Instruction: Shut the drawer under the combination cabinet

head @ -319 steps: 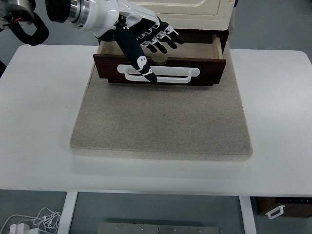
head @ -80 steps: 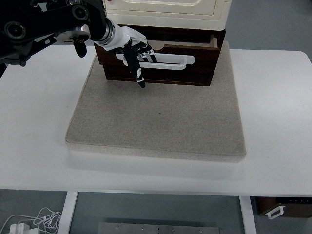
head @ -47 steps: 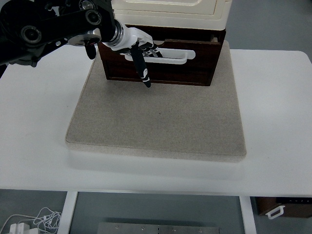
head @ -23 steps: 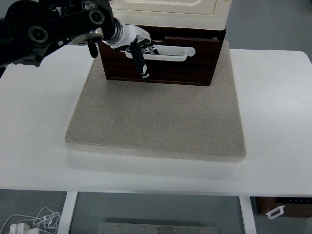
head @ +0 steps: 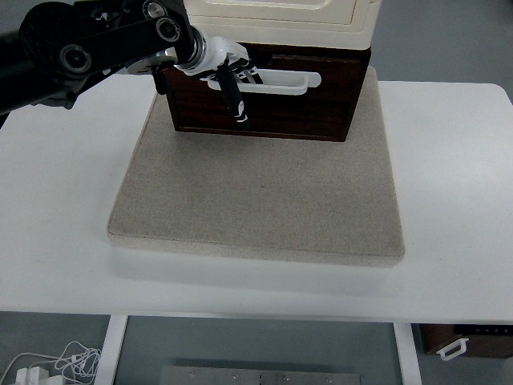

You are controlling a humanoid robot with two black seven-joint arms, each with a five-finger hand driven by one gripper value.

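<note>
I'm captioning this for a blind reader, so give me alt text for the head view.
The robot's black left hand presses against the dark brown wooden drawer front beside its white handle, under a cream cabinet. The drawer looks pushed in; all sits on a beige felt mat on a white table.

Dark brown wooden drawer (head: 272, 103) with white bar handle (head: 276, 81) on front, sits under cream combination cabinet (head: 280, 20). Drawer front nearly flush with cabinet's front edge, square to it, not tilted. Unit stands at far edge of grey mat.
</note>
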